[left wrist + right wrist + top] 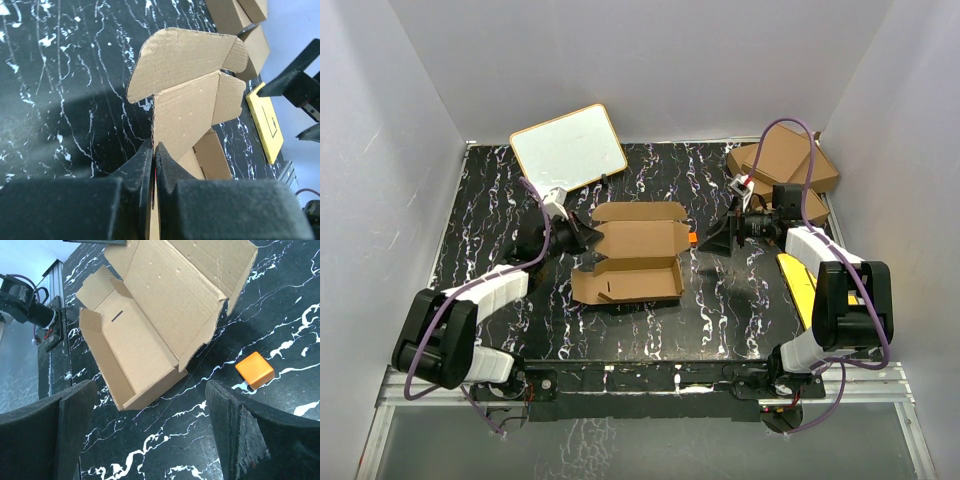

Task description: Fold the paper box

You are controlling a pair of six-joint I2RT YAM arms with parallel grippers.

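Observation:
The paper box (pixel 635 255) lies half-formed in the middle of the black marbled table: a brown tray with raised walls at the near side and its lid flap open toward the back. My left gripper (pixel 588 238) is at the box's left end, shut on a thin cardboard flap. In the left wrist view that flap (pixel 185 110) stands on edge, squeezed between the black fingers (pixel 170 165). My right gripper (pixel 715 240) hovers just right of the box, open and holding nothing. In the right wrist view the box (pixel 150 315) lies ahead of the widely spread fingers (pixel 240 430).
A small orange block (pixel 691 240) sits between the box and the right gripper, also seen as the orange block (pixel 255 370). A whiteboard (pixel 568 148) lies at the back left. Larger brown cartons (pixel 785 165) are stacked at the back right. A yellow sheet (pixel 800 285) lies by the right arm.

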